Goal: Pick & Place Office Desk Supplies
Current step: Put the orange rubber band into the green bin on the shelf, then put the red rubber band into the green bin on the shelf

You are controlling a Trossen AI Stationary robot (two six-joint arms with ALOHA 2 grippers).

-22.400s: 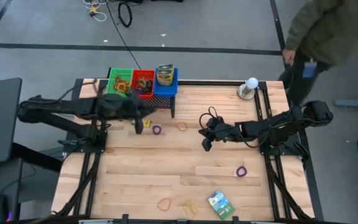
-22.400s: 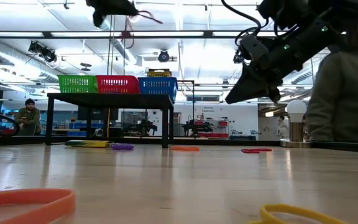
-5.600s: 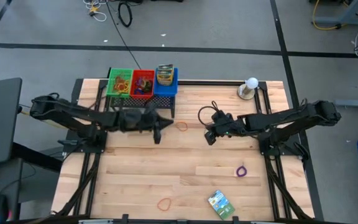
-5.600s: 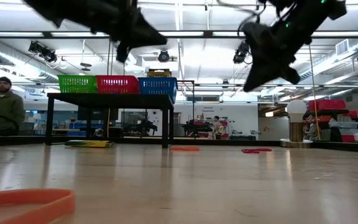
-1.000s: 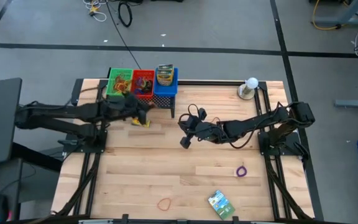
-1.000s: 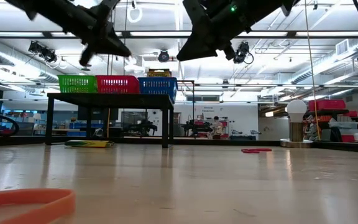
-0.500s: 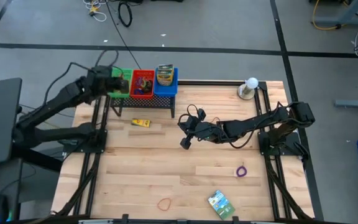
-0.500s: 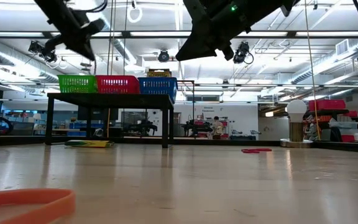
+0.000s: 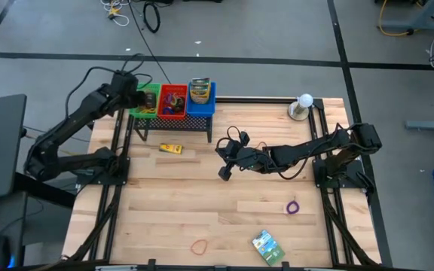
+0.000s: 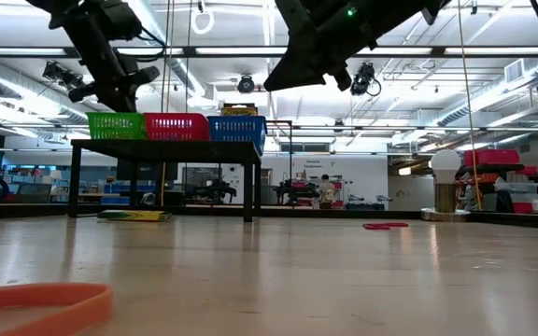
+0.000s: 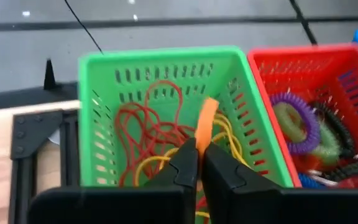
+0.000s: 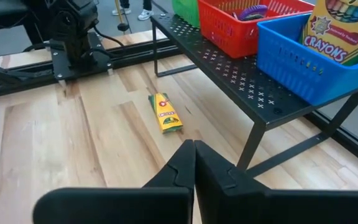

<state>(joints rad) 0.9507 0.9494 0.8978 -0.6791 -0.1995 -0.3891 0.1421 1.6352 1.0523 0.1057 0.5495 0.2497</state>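
My left gripper [image 9: 137,97] [image 11: 197,163] hangs over the green basket [image 11: 166,118] on the black rack [image 9: 173,120] and is shut on an orange rubber band [image 11: 206,121]. Red and yellow bands lie in that basket. My right gripper [image 9: 223,172] [image 12: 194,155] is shut with nothing between its fingers, hovering above mid-table to the right of a yellow crayon box [image 9: 170,148] [image 12: 165,114] that lies flat on the wood. A purple band [image 9: 292,206], an orange band [image 9: 199,246] and a green packet [image 9: 267,246] lie on the near part of the table. My left gripper pinches the orange rubber band between its two fingers, which point down from above. A flattened stretch of the band [image 11: 205,127] sticks out past the fingertips. The band is lifted clear over the green basket's inside.
A red basket [image 9: 174,100] with coiled bands and a blue basket [image 9: 201,96] with crayon boxes stand beside the green one. A white ball on a round base [image 9: 304,105] sits at the far right corner. A red band [image 10: 386,225] shows in the low view.
My left gripper has come down a little from high above the table beside the crayon box and swung toward the far left edge, ending over the green basket, still shut. The crayon box has stayed where it lay.
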